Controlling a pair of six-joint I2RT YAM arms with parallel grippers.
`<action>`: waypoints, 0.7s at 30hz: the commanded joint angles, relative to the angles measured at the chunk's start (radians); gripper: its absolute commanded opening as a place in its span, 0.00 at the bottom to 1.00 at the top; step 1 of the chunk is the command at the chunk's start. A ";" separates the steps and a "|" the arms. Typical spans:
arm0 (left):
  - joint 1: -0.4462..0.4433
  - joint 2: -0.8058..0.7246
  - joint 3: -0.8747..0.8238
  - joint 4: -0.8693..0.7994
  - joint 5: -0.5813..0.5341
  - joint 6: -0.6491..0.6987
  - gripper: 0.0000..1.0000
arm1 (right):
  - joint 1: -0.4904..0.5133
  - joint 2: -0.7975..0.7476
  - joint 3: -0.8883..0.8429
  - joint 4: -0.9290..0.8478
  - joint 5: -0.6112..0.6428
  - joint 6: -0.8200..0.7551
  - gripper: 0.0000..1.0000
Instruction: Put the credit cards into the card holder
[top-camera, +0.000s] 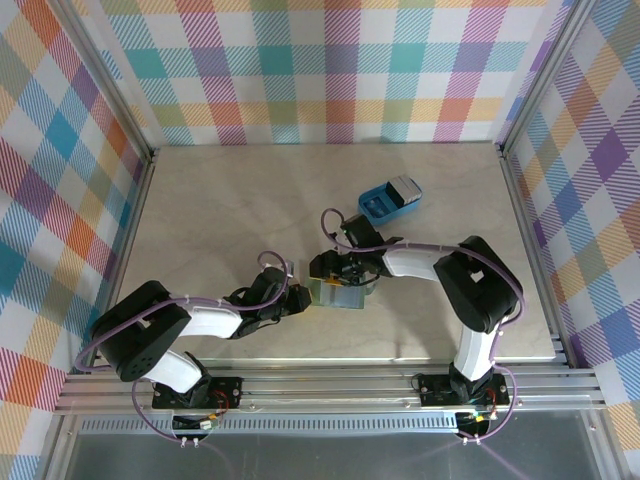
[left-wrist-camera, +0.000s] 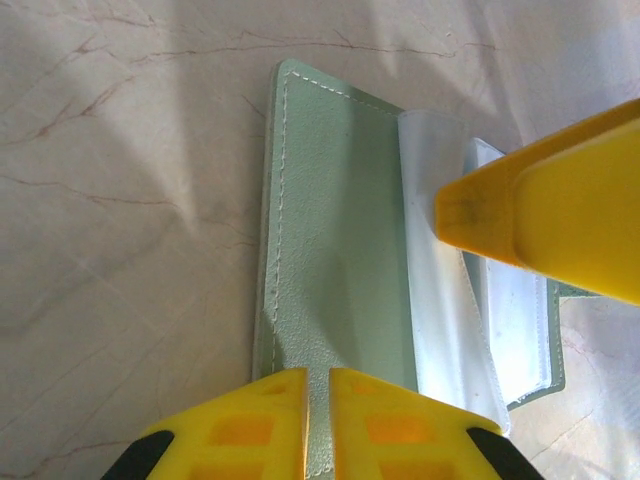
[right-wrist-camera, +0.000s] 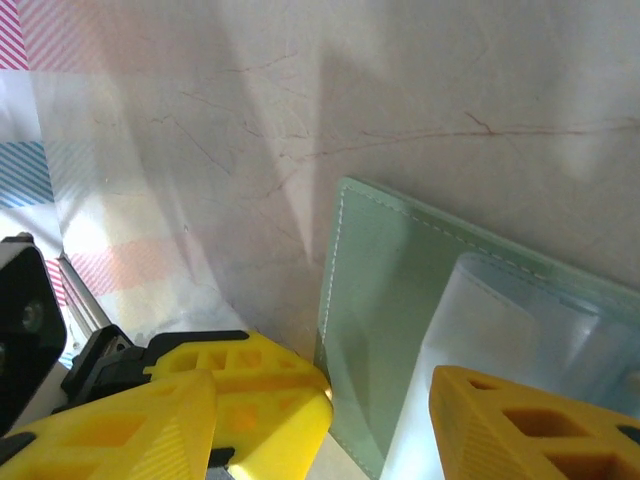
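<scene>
The card holder (top-camera: 336, 293) is a sage-green wallet lying open on the table, with a clear plastic sleeve (left-wrist-camera: 440, 290) on its face. My left gripper (left-wrist-camera: 318, 385) is shut on the wallet's near edge (top-camera: 303, 297). My right gripper (right-wrist-camera: 322, 400) stands open over the wallet (right-wrist-camera: 385, 290) from the other side (top-camera: 350, 275). One of its yellow fingers (left-wrist-camera: 540, 215) rests at the clear sleeve (right-wrist-camera: 480, 320). The wallet's edge and clear sleeve show between its fingers. A grey-white credit card (top-camera: 405, 187) lies on the blue tray.
The bright blue tray (top-camera: 380, 207) sits behind the wallet, right of centre. Metal rails and checkered walls bound the table. Bare marble-patterned tabletop (top-camera: 230, 210) stretches to the left and back.
</scene>
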 joint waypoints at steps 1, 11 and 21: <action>-0.011 -0.011 -0.029 -0.069 -0.014 0.003 0.15 | 0.012 0.017 0.035 0.020 -0.017 0.006 0.59; -0.013 -0.026 -0.029 -0.080 -0.015 0.005 0.15 | 0.017 0.037 0.062 0.010 -0.014 -0.001 0.59; -0.013 -0.070 0.016 -0.123 0.016 0.026 0.18 | 0.035 0.076 0.097 -0.002 -0.003 0.009 0.58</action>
